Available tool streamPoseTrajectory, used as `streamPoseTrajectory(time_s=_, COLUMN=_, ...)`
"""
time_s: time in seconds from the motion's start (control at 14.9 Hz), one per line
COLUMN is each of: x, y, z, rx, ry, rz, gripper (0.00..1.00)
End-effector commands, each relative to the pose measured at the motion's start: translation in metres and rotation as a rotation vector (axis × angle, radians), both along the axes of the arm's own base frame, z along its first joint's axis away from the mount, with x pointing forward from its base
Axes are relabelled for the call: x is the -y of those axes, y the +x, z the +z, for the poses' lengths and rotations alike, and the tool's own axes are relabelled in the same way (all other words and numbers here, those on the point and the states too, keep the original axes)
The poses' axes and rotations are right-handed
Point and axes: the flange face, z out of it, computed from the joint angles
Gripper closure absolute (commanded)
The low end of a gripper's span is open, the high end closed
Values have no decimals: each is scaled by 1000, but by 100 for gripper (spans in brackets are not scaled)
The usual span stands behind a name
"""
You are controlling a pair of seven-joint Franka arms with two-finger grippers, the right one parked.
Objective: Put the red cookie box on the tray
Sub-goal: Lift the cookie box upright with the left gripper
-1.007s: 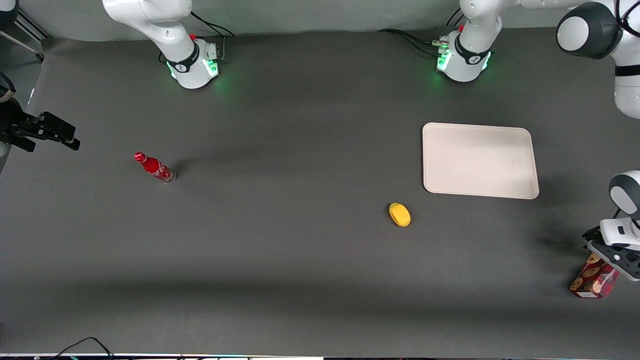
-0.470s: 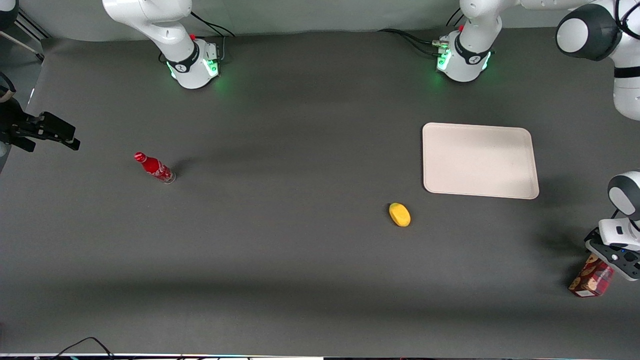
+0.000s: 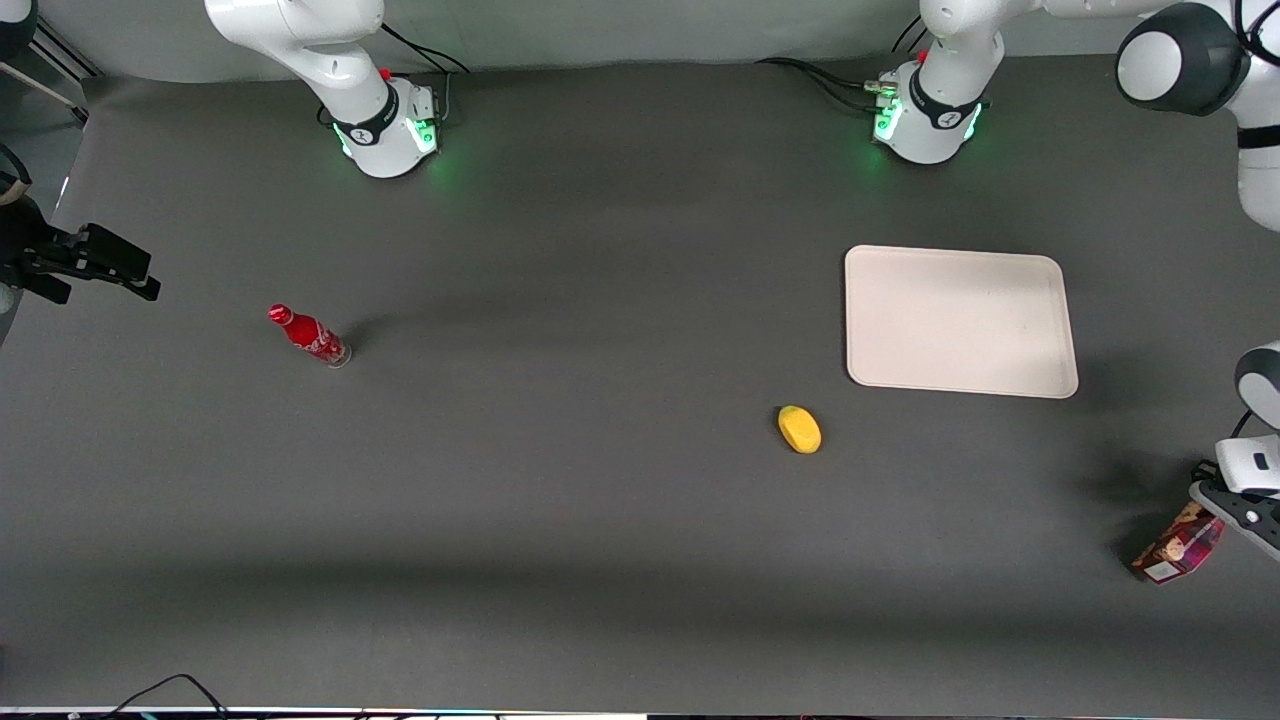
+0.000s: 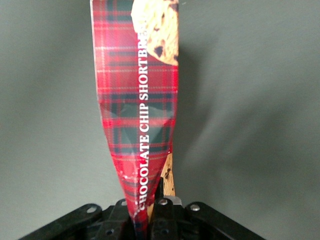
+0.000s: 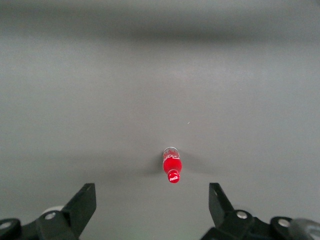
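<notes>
Pinching one end of the red cookie box (image 4: 137,115) so hard that the carton creases between the fingers, the left gripper (image 4: 147,212) holds it tilted near the working arm's end of the table, nearer the front camera than the tray (image 3: 960,320) and well apart from it. Doing this carry well probably means lifting until the low end (image 3: 1160,570) is free of the table, moving smoothly so the long box does not swing, then lowering it flat inside the tray's rim before letting go.

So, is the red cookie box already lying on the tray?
No, the gripper holds the red cookie box nearer the camera than the tray.
</notes>
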Motion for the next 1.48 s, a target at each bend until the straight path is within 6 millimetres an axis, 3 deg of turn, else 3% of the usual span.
streamPoseTrajectory(time_s=0.0, x=27, y=-8, z=81, rx=-98, ry=-31, rz=151, gripper=100)
streamPoseTrajectory(time_s=0.07, x=32, y=-14, z=105, rx=-130, ry=-40, rz=196, gripper=100)
streamPoseTrajectory(time_s=0.2, x=63, y=-24, z=158, rx=-195, ry=-45, rz=261, gripper=100)
streamPoseTrajectory(time_s=0.4, x=86, y=-55, z=242, rx=-241, ry=-11, rz=461, gripper=100)
streamPoseTrajectory(time_s=0.54, x=93, y=-81, z=286, rx=-263, ry=-5, rz=592, gripper=100)
streamPoseTrajectory(time_s=0.67, x=97, y=-103, z=312, rx=-308, ry=3, rz=685, gripper=100)
streamPoseTrajectory(time_s=1.01, x=107, y=-132, z=295, rx=-359, ry=-7, rz=816, gripper=100)
streamPoseTrajectory(time_s=1.14, x=100, y=-149, z=285, rx=-345, ry=-71, rz=849, gripper=100)
streamPoseTrajectory(time_s=1.28, x=100, y=-172, z=262, rx=-303, ry=-109, rz=868, gripper=100)
streamPoseTrajectory(time_s=1.41, x=109, y=-199, z=223, rx=-248, ry=-117, rz=917, gripper=100)
